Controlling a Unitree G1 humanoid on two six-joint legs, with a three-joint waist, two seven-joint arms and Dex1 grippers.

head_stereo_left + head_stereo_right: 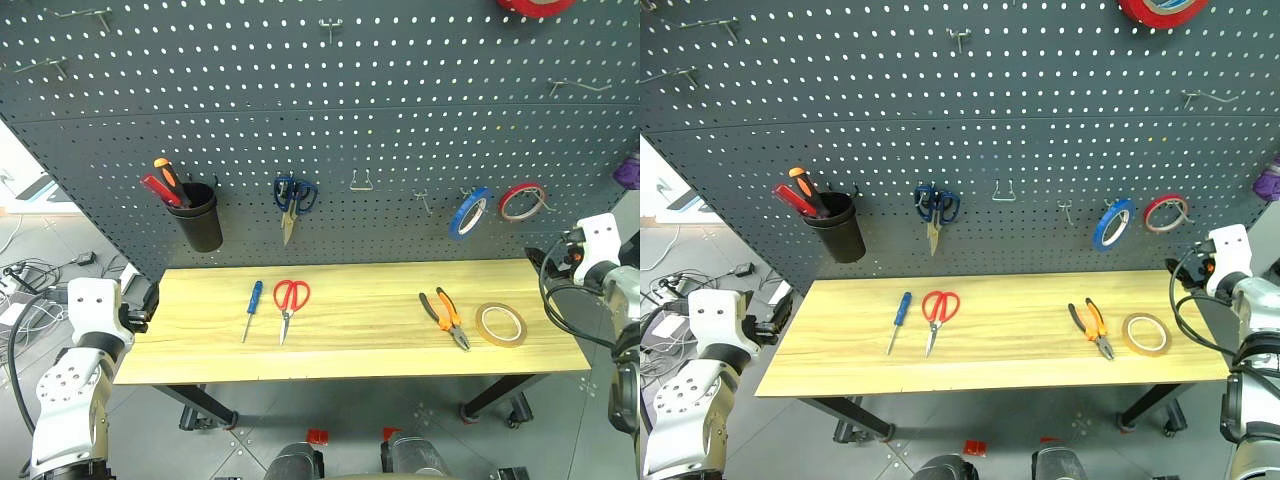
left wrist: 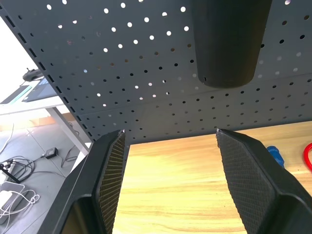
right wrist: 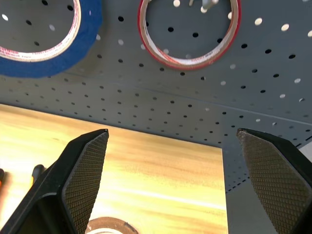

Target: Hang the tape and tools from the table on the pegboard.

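Here, a long table (image 1: 380,345) of light wood planks on black metal legs is standing against a large dark grey perforated pegboard (image 1: 330,120) fitted with metal hooks. Lying flat on the table, towards its left, are a small slim blue-handled screwdriver (image 1: 252,310) and, just beside it, red-handled scissors (image 1: 288,305) with the blades pointing towards the front edge. Towards the right end, pliers with orange-and-black handles (image 1: 446,319) are lying near a thin tan-yellow ring of tape (image 1: 501,324) with a wide hollow centre; the two are apart, not touching.

On the pegboard, a black cup (image 1: 196,216) is holding red and orange-handled screwdrivers (image 1: 163,184), blue-handled scissors (image 1: 294,203) are hanging from a hook, and a blue tape ring (image 1: 468,212) and a red tape ring (image 1: 522,202) are hanging side by side to the right.

The left gripper (image 2: 170,180) is hovering off the table's left end, its two black fingers standing well apart and holding nothing. The right gripper (image 3: 173,178) is hanging beyond the table's right end, facing the hung tape rings, its jaws spread wide and empty.
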